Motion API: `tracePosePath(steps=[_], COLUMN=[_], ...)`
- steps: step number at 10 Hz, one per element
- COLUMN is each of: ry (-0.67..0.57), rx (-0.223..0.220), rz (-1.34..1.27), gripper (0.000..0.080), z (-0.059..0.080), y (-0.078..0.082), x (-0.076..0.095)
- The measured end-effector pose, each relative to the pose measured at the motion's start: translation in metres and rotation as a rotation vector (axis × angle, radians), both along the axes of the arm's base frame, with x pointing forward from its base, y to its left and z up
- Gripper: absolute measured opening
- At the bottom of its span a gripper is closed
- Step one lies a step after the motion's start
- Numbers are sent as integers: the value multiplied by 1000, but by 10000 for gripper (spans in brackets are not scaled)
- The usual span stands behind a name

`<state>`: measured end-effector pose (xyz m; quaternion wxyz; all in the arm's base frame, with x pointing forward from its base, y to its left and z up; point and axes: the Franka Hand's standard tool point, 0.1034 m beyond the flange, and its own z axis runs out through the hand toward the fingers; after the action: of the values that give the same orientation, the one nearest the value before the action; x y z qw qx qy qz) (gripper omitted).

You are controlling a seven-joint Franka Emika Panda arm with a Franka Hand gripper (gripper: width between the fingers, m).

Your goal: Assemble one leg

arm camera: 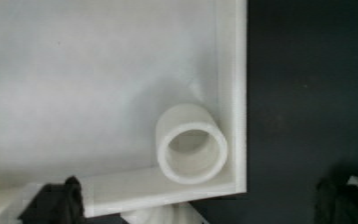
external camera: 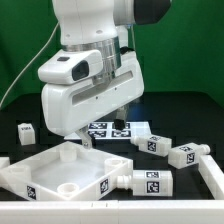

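Observation:
Several white legs with tags lie on the black table at the exterior view's right: one (external camera: pixel 140 183) by the tabletop's front corner, two more (external camera: pixel 155 143) (external camera: pixel 186 154) behind it. The large white tabletop (external camera: pixel 45 170) lies tray-side up at the front left. My gripper (external camera: pixel 100 131) hangs over the tabletop's right corner, open and empty. In the wrist view the fingers (arm camera: pixel 51 201) stand wide apart on either side of that corner's wall (arm camera: pixel 234 90), with a round corner socket (arm camera: pixel 194 151) just inside it. No leg is between the fingers.
A small white tagged cube (external camera: pixel 25 130) sits at the exterior view's left. The marker board (external camera: pixel 112 128) lies behind the tabletop under the arm. Another white part (external camera: pixel 212 176) reaches in at the right edge. A green curtain stands at the back.

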<state>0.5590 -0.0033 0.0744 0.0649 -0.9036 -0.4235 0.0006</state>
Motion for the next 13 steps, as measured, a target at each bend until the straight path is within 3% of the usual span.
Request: tracePosePath(steps=[6, 9, 11, 12, 13], ry=[1, -24, -24, -24, -36], rx=[-1, -9, -10, -10, -13], rz=[2, 297, 280, 279, 274], gripper=[650, 650, 650, 650, 650], z=[-1, -4, -5, -7, -21], y=[-1, -13, -13, -13, -13], x=[-1, -9, -9, -10, -16])
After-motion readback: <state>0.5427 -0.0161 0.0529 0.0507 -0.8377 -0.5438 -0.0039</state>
